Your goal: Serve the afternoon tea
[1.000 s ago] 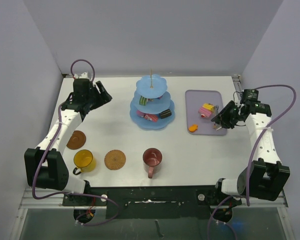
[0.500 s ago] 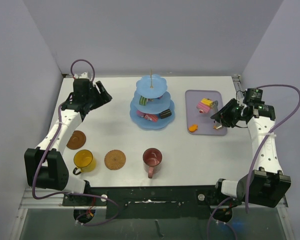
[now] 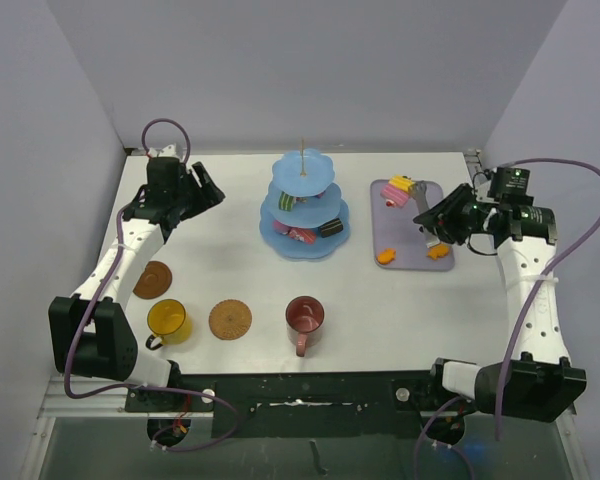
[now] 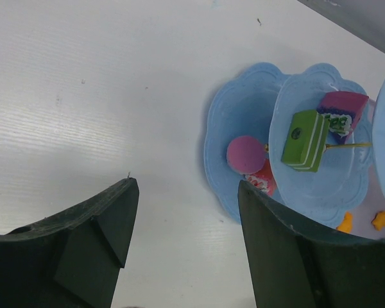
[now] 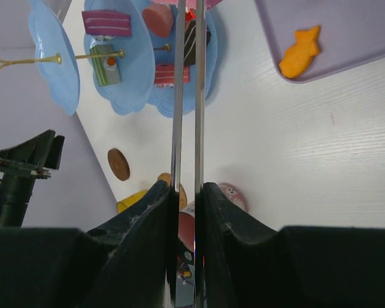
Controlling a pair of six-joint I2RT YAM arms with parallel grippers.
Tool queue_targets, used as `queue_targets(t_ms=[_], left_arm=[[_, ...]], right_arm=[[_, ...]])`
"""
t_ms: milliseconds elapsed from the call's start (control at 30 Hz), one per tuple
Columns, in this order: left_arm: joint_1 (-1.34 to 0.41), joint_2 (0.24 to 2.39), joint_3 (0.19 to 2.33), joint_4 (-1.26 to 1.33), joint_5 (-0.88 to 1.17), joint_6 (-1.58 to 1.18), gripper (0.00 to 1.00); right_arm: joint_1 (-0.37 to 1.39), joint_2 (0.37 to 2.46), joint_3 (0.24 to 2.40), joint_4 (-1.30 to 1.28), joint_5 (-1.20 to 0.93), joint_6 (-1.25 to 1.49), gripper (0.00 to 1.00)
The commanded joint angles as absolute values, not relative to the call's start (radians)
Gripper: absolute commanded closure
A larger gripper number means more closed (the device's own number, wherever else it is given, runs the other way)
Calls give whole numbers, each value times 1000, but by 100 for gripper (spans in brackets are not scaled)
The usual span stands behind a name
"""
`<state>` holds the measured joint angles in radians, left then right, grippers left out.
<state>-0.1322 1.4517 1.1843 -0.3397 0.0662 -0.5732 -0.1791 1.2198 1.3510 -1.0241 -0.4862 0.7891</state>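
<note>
Light-blue three-tier scalloped stand [image 3: 303,215] sits mid-table, small toy cakes [image 4: 305,140] on its tiers. My right gripper [image 5: 186,189] is clamped on thin metal tongs [image 3: 420,203], with a pink-and-yellow toy cake [image 3: 397,188] at their tips above the far-left corner of the flat lilac tray [image 3: 410,240]. My left gripper [image 4: 186,186] hangs with fingers spread wide, left of the stand.

Tongs [image 3: 421,203] gripping pink-yellow cake [image 3: 397,188] over lilac tray [image 3: 405,235], blue stand [image 3: 304,210] centre
</note>
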Motion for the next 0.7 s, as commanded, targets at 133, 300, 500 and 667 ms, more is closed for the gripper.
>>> queue_targets(t_ms=[133,300,500,667], left_arm=[[-140,1441,1196,-279,81,-578,38],[-140,1437,1200,-283,74,-572,38],[-140,1438,1204,-285,75,-569,38],[-139,1437,1204,-286,72,-568,38]], right_arm=[[41,1253,1407,-869,-492,916,100],[123,1284,1396,-794,-492,968,100],[176,1322,1411,-788,-479,978,100],[203,1334,1404,-782,-481,984,100]])
